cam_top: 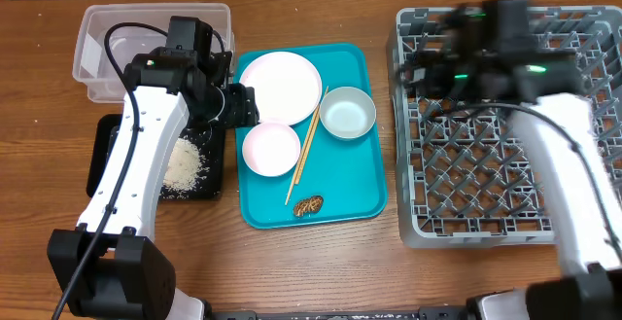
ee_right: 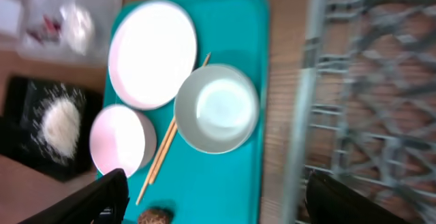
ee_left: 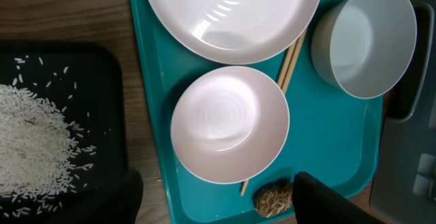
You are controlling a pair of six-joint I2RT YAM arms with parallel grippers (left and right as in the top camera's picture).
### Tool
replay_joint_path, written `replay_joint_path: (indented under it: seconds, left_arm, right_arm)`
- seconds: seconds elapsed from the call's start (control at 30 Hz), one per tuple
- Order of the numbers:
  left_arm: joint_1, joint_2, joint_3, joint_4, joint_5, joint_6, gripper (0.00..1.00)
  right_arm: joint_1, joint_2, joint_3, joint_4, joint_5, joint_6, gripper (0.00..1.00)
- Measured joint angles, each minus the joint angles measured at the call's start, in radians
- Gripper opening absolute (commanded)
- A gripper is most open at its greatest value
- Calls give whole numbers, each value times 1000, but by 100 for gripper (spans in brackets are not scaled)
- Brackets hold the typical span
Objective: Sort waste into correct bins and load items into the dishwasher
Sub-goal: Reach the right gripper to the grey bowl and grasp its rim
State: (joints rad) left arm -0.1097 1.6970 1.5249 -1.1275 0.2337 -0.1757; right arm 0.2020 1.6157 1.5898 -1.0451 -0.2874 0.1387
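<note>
A teal tray (cam_top: 362, 186) holds a white plate (cam_top: 280, 87), a pink bowl (cam_top: 270, 149), a pale green bowl (cam_top: 348, 113), wooden chopsticks (cam_top: 306, 155) and a brown food lump (cam_top: 308, 205). My left gripper (cam_top: 231, 106) is open and empty, just left of the pink bowl (ee_left: 229, 124). In the left wrist view its fingers (ee_left: 225, 203) straddle the bowl's near rim, with the food lump (ee_left: 272, 200) beside the right finger. My right gripper (cam_top: 416, 67) is open, empty and blurred, over the left edge of the grey dishwasher rack (cam_top: 505, 164). Its fingers (ee_right: 225, 203) frame the tray's edge.
A black tray (cam_top: 107, 155) with a pile of white rice (cam_top: 185, 164) lies left of the teal tray, under my left arm. A clear plastic bin (cam_top: 117, 38) stands at the back left. The rack fills the right side of the table.
</note>
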Motion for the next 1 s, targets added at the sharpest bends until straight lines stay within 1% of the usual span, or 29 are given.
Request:
replay_joint_path:
  seconds: [0.1,0.23,0.47,0.77,0.93,1.0]
  left_arm:
    - [0,0,0,0,-1,0,73]
    - [0,0,0,-3,-3,0,73]
    - [0,0,0,-2,-3,0,73]
    - [0,0,0,-2,-3,0,73]
    - [0,0,0,-3,-3,0,73]
    - [0,0,0,-3,-3,0,73]
  right_arm:
    - [80,77,0,32,50,15,84]
    - [139,199,0,90,98,36,84]
    - [154,329,0,126,174,80,83]
    - [188,438,0,120,192,97,81]
    - [207,481,0,116,194,100,63]
    - [206,486,0,111,195,100,58]
